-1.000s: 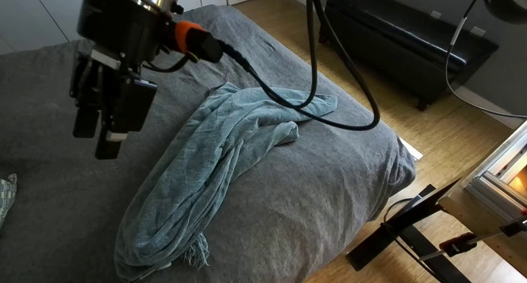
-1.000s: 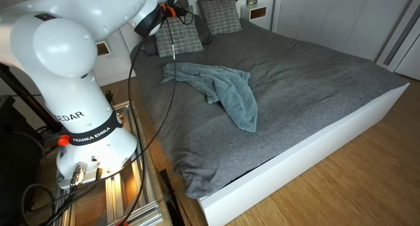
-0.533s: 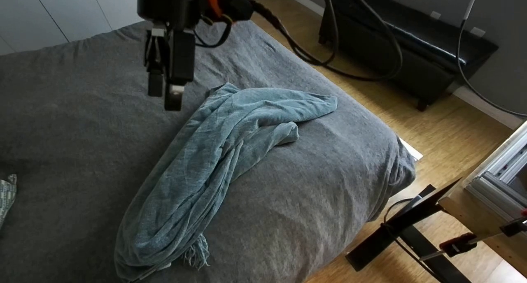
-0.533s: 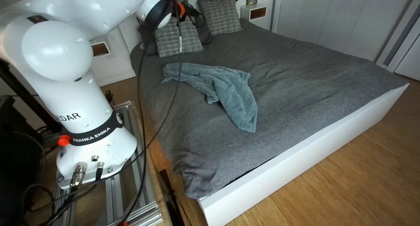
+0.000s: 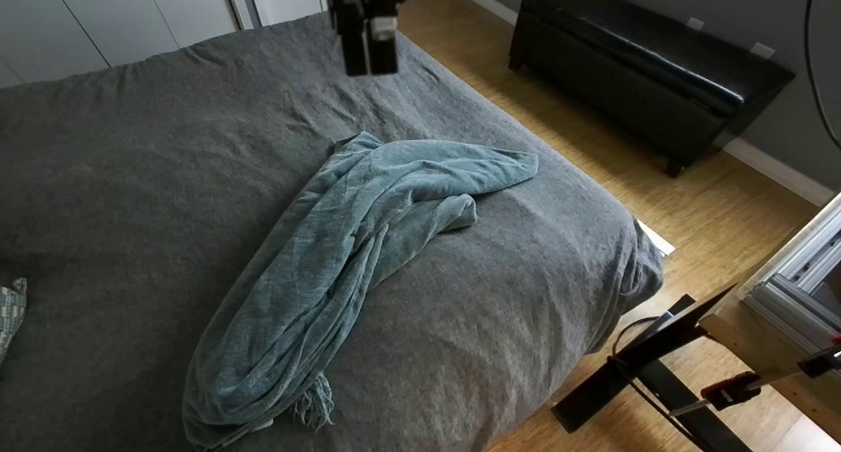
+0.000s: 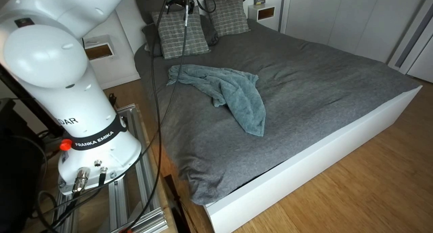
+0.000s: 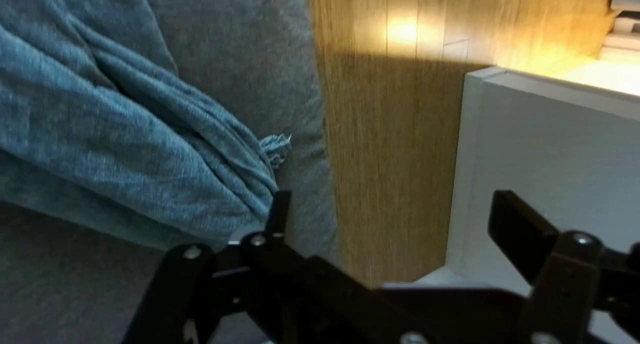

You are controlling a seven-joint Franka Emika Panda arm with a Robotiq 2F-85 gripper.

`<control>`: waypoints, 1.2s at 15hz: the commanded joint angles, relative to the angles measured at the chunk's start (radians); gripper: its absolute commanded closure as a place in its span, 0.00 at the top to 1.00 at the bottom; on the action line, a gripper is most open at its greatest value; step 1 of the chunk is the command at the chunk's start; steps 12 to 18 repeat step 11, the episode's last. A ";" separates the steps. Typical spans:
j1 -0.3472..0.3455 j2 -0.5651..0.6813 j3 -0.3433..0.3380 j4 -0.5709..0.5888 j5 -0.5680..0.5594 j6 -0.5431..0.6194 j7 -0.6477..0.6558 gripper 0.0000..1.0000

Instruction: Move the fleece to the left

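You held the arm [image 6: 57, 60] high, its jaws spread wide, well apart from the fleece [image 5: 315, 261]; cables [image 6: 159, 133] hung down, and beyond were 2 patterned pillows [image 6: 184, 36].

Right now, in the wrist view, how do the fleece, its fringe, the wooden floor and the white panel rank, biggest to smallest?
1. The fleece and wooden floor: too alike to rank, the fleece being nearer the camera.
2. The white panel, partly hidden by the gripper.
3. The fringe, smallest.
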 commanded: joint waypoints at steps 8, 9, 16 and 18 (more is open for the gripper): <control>-0.106 -0.240 0.055 -0.171 0.043 -0.324 0.157 1.00; -0.108 -0.240 0.054 -0.178 0.043 -0.324 0.158 1.00; -0.109 -0.236 0.054 -0.185 0.043 -0.324 0.159 1.00; -0.109 -0.236 0.054 -0.185 0.043 -0.324 0.159 1.00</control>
